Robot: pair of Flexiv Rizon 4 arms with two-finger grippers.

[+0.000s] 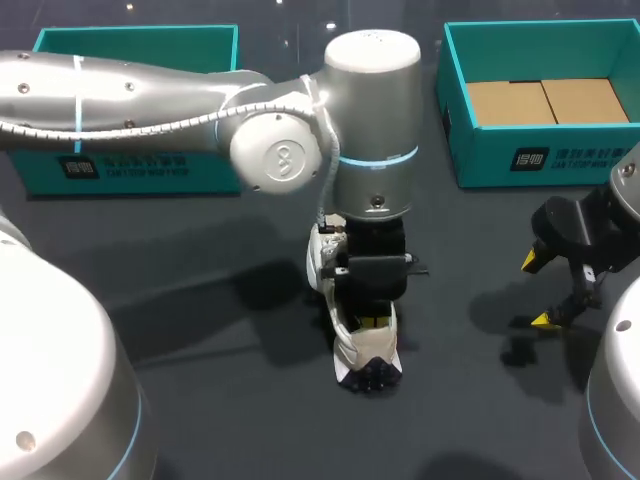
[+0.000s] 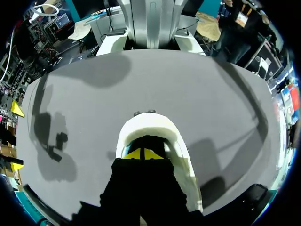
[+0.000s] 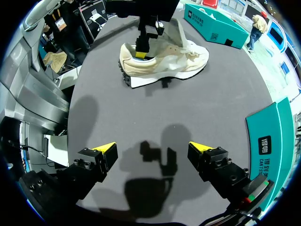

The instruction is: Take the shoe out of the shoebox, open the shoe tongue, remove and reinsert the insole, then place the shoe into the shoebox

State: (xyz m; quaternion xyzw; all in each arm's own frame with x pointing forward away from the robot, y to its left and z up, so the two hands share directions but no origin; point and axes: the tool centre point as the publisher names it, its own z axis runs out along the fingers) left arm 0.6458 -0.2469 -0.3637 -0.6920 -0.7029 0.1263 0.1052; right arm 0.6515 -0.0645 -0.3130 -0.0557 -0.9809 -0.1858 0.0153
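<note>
Shoe (image 1: 362, 345), one cream-and-white sneaker, stands upright on its sole on the dark grey table (image 1: 480, 420) at the lower centre of the head view, outside both boxes. Its dark-treaded heel points to the bottom of the frame and its laced toe points up-frame. The left arm sweeps in from the upper left of the frame, past the middle, and comes down on the shoe from above. The left gripper (image 1: 372, 322) is sunk in the shoe's opening at the heel end. The left wrist view shows the heel's pale rim curving just ahead of the left gripper (image 2: 143, 154), and the pincer is pressed together, but whether it is pinching something thin cannot be told.

At the right edge of the frame, well apart from the shoe, the right gripper (image 1: 538, 290) hangs over bare table with its two yellow tips spread wide and nothing between them. In its own wrist view the right gripper (image 3: 153, 149) looks across the table to the shoe (image 3: 164, 61) side-on, with the left gripper (image 3: 139, 52) in the collar.

Farthest back are two teal boxes. One teal box (image 1: 130, 165) is at the upper left, partly behind the left arm. The other teal box (image 1: 540, 160) is at the upper right, with brown cardboard lining its floor.
</note>
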